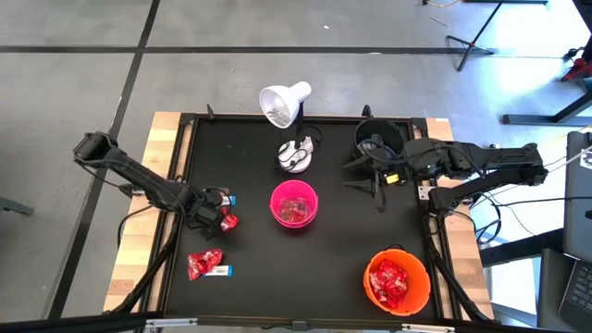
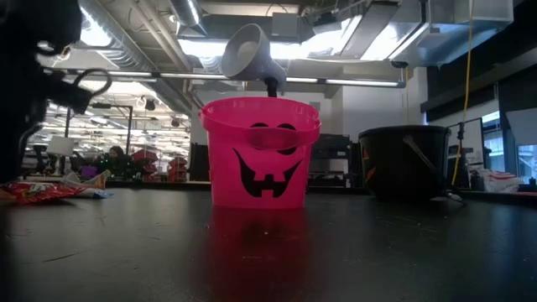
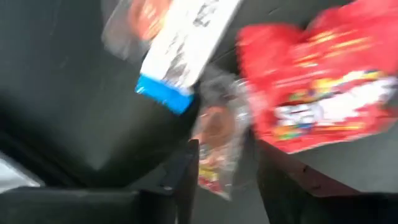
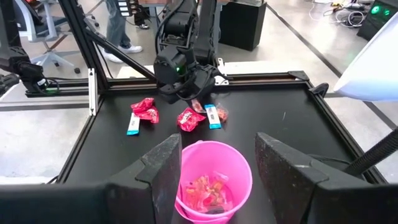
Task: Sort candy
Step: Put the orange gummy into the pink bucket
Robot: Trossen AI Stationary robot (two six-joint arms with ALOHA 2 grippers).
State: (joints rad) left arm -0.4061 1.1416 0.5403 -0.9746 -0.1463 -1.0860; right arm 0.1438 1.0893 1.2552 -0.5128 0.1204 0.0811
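Candy lies in two small groups on the black table's left side. A red packet (image 1: 228,221), a white-and-blue bar (image 3: 181,50) and a clear-wrapped sweet (image 3: 217,140) lie under my left gripper (image 3: 227,186). My left gripper (image 1: 211,215) points down, fingers apart, one on each side of the clear-wrapped sweet. A second group of red packets (image 1: 204,263) with a blue-ended bar (image 1: 223,270) lies nearer the front edge. My right gripper (image 4: 217,162) hangs open and high, to the right of the pink bucket (image 1: 294,203). My left gripper has a finger (image 3: 186,174) on either side of the clear-wrapped sweet (image 3: 214,168), which lies on the table. The view is blurred, and I cannot tell whether either finger touches it.
The pink bucket (image 4: 211,180) holds several sweets. An orange bucket (image 1: 398,282) with red packets stands front right, a black bucket (image 1: 379,139) back right. A white desk lamp (image 1: 287,104) stands on its base (image 1: 296,155) behind the pink bucket.
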